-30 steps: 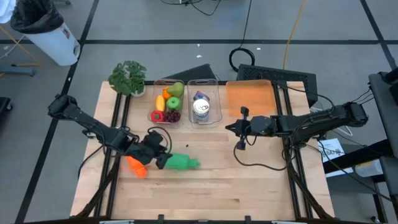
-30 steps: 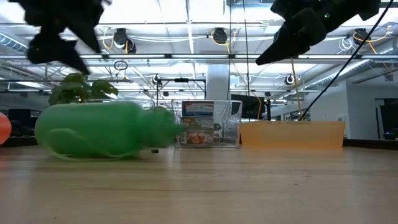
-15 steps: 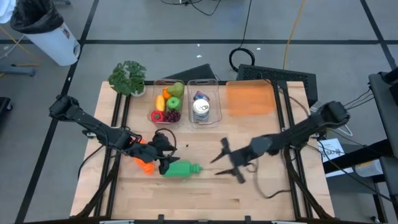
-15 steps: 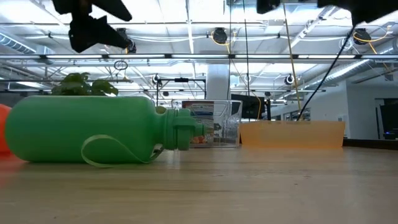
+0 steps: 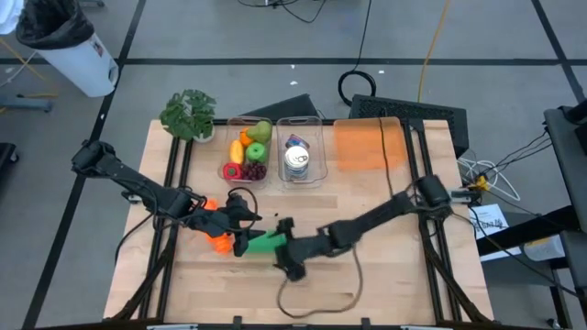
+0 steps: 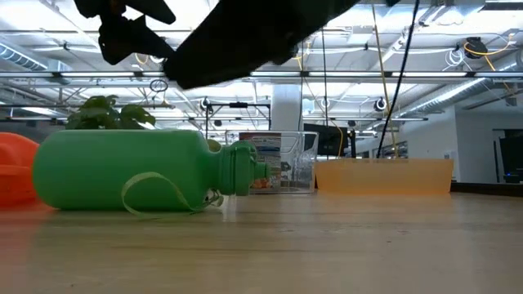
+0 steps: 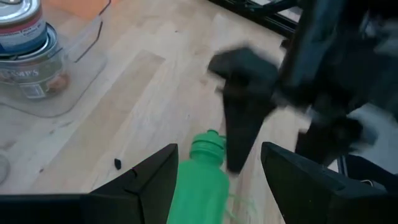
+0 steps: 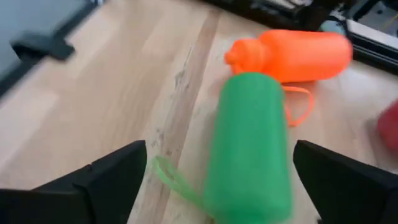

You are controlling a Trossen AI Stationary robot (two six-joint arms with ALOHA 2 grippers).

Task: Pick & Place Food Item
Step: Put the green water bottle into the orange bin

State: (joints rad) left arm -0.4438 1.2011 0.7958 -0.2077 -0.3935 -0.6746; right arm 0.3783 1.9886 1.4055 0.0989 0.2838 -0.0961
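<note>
Your green bottle [image 5: 264,242] lies on its side on the tabletop, at about seven o'clock from the tabletop's centre, cap toward three o'clock, strap loop loose beside it. The orange bottle [image 5: 214,238] lies against its base end, at nine o'clock from it.

The right hand [image 5: 286,258] is at the cap end, fingers spread wide with nothing between them. The left hand [image 5: 240,228] hovers over the same bottle, fingers apart and empty.

Risks, as judged:
- Both hands crowd one bottle. A close or lift by either could strike the other arm.
- The bottle is round and lying flat. A glancing finger would roll it, likely into the orange bottle.
- The loose strap could snag a finger on approach.
- The food sits in the clear bins [image 5: 246,158] toward twelve o'clock, well apart from both hands. You are positioned on a bottle, not a food item.
</note>
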